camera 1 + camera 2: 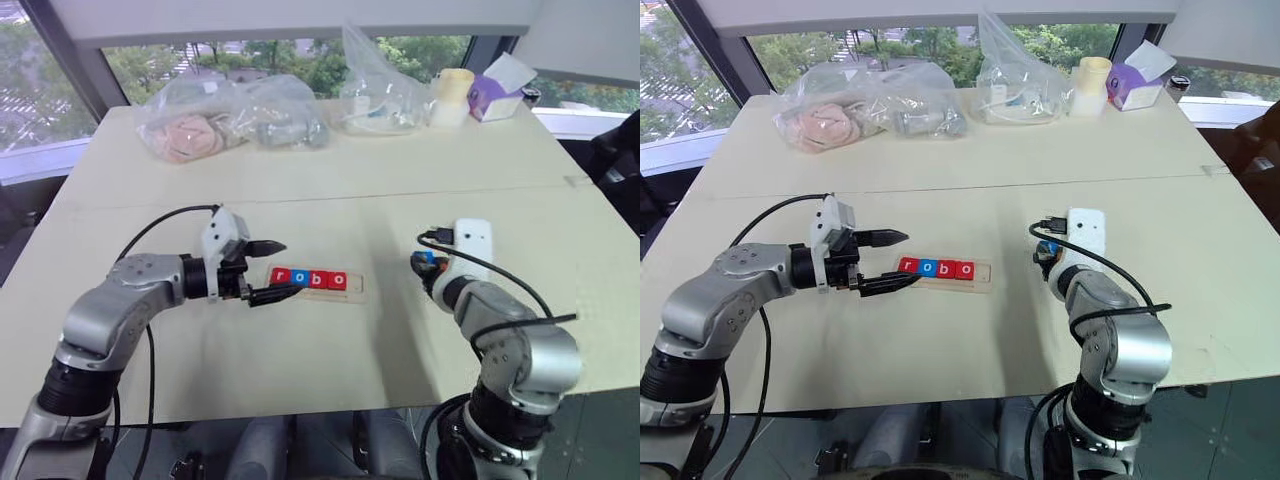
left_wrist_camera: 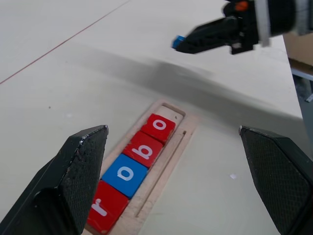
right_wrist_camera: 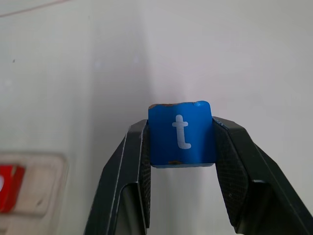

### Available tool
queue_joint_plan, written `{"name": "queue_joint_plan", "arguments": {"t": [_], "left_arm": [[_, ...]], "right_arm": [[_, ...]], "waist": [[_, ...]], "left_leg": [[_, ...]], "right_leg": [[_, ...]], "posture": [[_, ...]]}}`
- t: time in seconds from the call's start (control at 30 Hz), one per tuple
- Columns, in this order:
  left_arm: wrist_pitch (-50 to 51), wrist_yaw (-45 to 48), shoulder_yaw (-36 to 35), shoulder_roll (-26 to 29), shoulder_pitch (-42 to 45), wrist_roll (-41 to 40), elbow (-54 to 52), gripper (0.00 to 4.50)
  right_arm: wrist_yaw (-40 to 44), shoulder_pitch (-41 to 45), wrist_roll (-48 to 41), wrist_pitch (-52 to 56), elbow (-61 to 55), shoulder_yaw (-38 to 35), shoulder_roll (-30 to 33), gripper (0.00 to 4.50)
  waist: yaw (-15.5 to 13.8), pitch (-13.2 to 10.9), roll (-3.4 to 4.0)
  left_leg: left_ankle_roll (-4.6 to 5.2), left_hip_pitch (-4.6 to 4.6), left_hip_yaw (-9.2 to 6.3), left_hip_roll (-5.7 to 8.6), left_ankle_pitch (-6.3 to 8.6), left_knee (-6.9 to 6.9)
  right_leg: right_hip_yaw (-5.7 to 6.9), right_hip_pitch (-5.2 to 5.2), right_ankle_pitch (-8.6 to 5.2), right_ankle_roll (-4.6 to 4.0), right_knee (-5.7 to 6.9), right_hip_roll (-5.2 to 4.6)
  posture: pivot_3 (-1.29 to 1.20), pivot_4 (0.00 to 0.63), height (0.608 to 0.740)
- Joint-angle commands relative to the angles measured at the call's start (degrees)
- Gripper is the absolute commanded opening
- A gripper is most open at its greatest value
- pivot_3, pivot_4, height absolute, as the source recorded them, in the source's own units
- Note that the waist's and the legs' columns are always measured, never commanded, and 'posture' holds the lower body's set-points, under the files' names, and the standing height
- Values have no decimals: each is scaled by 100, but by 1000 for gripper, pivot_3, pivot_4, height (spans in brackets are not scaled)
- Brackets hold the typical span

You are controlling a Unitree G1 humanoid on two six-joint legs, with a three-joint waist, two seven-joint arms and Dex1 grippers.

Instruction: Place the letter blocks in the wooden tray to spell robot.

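Pale surface (image 1: 300, 190) is carrying the wooden tray (image 1: 357, 291), where red, blue, red, red blocks (image 1: 308, 280) are spelling "robo". Right fingers (image 3: 181, 142) are pinching the blue "t" block (image 3: 181, 133); left fingers (image 2: 78, 166) are gaping beside the tray.

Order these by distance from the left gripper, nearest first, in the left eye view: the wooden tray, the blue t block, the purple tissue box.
1. The wooden tray, just to the right of the left gripper, whose lower finger reaches its near end.
2. The blue t block, clamped in the right gripper, farther right across the table.
3. The purple tissue box, at the table's far right corner.
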State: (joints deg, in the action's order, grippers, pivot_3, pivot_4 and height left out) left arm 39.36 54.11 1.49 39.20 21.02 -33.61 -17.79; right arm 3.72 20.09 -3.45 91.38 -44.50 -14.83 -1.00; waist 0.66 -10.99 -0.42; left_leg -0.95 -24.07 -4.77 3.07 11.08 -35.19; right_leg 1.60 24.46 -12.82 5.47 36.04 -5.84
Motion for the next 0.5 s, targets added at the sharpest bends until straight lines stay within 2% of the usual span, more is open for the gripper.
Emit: {"name": "queue_joint_plan", "arguments": {"t": [0.03,0.17,0.3,0.47,0.5], "left_arm": [[-155,144,105,-17,156,66,23,4500],[-206,212,180,-7,192,134,65,4500],[-292,233,217,14,205,235,82,4500],[-316,212,189,-41,203,238,41,4500],[-325,199,183,-40,204,255,46,4500]], "right_arm": [[-63,-195,-21,112,-324,55,-88,1244],[-154,-424,-34,112,-351,270,-181,1244],[-97,-584,-48,84,-259,457,90,1244],[-35,-508,-83,87,-227,459,89,3677],[73,-466,-147,31,-248,507,242,4201]], "waist": [[6,0,0],[13,0,0],[21,0,0],[16,0,0],[16,0,0]], "left_leg": [[0,0,1,0,0,0],[-1,0,2,0,0,0],[-1,-1,1,-1,0,4],[-1,-2,1,-1,0,3],[-1,-3,1,-1,0,3]], "right_leg": [[0,0,-1,-1,-1,-1],[0,0,-1,-2,-2,-2],[0,3,-2,-3,-2,-3],[0,2,-2,-3,-4,-3],[0,3,-2,-3,-4,-3]], "posture": [[0,150,740],[0,150,740],[0,150,740],[0,150,740],[0,150,740]]}}
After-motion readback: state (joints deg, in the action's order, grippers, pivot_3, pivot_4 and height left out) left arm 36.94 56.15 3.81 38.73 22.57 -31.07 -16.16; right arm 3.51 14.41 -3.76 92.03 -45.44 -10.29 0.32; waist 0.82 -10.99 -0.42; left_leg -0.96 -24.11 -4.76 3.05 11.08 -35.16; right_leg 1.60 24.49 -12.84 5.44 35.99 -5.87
